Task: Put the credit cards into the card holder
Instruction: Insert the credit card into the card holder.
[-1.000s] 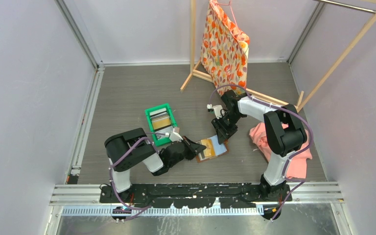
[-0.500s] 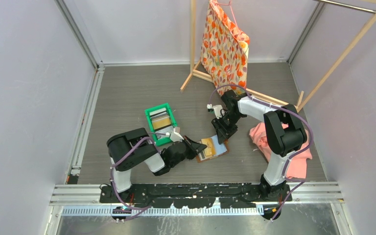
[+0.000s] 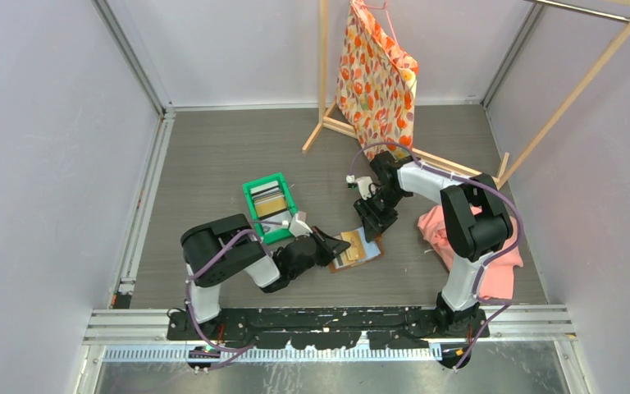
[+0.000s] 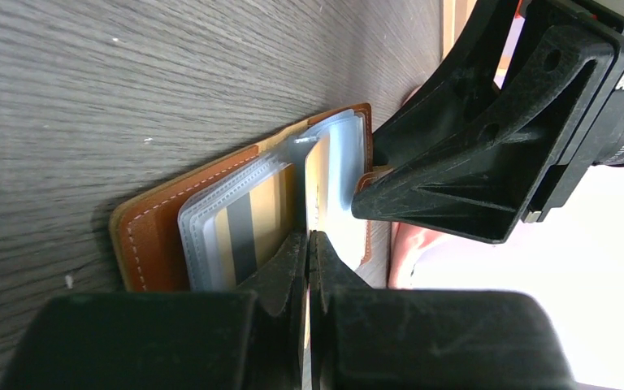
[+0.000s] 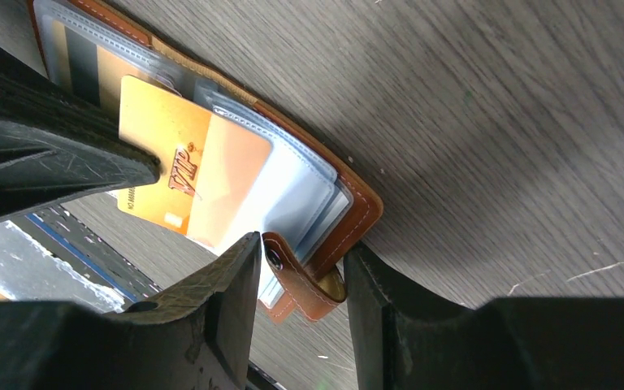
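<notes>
The brown leather card holder [image 3: 359, 248] lies open on the grey table, its clear sleeves [image 4: 211, 231] fanned up. My left gripper [image 3: 334, 246] is shut on a gold credit card [image 5: 187, 175], seen edge-on in the left wrist view between my left gripper's [image 4: 307, 237] closed jaws. The card's far end is inside a clear sleeve [image 5: 292, 195]. A striped card [image 4: 248, 227] sits in a sleeve. My right gripper [image 5: 299, 252] straddles the holder's far edge [image 5: 357, 203], its fingers open around the snap tab [image 5: 305, 284] and the leather edge.
A green plastic bin [image 3: 252, 190] holding more cards stands left of the holder. A pink cloth [image 3: 492, 275] lies by the right arm's base. A wooden rack [image 3: 325, 74] with a floral bag [image 3: 377, 78] stands at the back.
My left gripper has edged right toward the holder, carrying the gold card farther into the sleeve. The right gripper has stayed on the holder's edge.
</notes>
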Motion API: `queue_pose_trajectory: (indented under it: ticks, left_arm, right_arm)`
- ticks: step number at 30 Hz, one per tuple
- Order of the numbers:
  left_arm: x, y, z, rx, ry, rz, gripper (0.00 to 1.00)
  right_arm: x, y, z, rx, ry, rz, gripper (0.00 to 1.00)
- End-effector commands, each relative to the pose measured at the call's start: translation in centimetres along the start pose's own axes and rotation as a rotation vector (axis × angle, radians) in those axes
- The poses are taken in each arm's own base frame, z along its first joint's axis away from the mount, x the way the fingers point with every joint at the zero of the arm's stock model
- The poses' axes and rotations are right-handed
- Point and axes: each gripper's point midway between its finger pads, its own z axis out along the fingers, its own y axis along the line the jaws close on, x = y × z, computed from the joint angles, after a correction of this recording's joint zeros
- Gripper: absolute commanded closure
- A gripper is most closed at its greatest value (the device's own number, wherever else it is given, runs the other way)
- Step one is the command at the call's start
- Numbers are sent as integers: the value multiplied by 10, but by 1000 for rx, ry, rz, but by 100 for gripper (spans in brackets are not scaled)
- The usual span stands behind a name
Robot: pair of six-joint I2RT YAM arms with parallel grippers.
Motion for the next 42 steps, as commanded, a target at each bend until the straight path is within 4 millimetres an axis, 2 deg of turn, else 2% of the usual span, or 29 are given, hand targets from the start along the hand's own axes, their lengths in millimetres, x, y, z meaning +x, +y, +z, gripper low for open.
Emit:
queue_pose_trajectory:
  ticks: [1,3,7,11,13,18,25,33,42]
  left_arm:
    - [7,28,4,-95,2,64,98]
    - [11,26,5,-90,16,62,95]
    - [15,26,4,-90,39,58,81]
    - [12,31,-1,-117,33,77,66]
    - [10,31,-3,-137,29,103,62]
    - [10,35,-8,-217,59,193,60]
    - [18,30,-7,-279,129,280,56]
    - [10,31,-14,-423,141,363,53]
    - [6,9,-18,-408,164,459,50]
  right_arm:
    - [-11,11,-6,-39,-25,-13,53]
    - [-11,12,-6,-39,-26,-14,53]
    - [-12,11,-7,-37,-29,-15,53]
    - [-12,11,-8,-32,-30,-15,52]
    - [-12,10,-8,-29,-29,-15,52]
    - [-12,9,-8,-22,-29,-14,52]
    - [-12,10,-9,-24,-31,-11,52]
    - [-12,10,-9,-25,-33,-12,52]
    - [-14,14,-11,-63,-45,8,51]
